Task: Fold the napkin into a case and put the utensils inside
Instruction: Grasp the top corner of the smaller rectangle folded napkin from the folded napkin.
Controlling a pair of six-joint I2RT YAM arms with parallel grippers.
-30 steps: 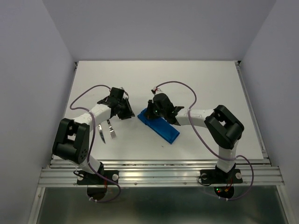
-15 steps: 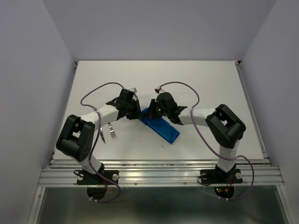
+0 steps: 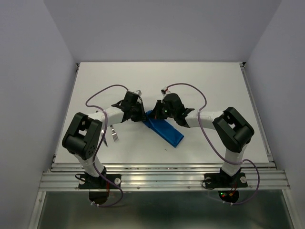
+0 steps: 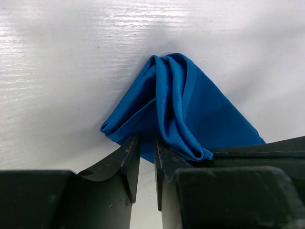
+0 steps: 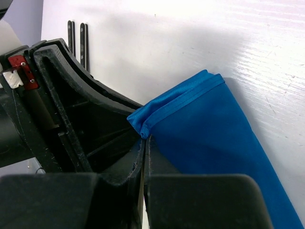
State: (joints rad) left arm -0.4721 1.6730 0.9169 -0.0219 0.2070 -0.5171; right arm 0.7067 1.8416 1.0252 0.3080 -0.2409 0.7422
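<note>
On the table (image 3: 214, 86), the napkin (image 3: 167, 132) lies mid-table, folded into a narrow strip. Its long axis runs from its bunched far-left end toward the near right corner. The right gripper (image 5: 144, 139) is clamped on that end's hem. The left gripper (image 4: 146, 145) faces it, jaws a slit apart at the folds; whether they pinch cloth cannot be told. The utensils (image 3: 114, 137) lie toward the left edge, nearer the left gripper.
</note>
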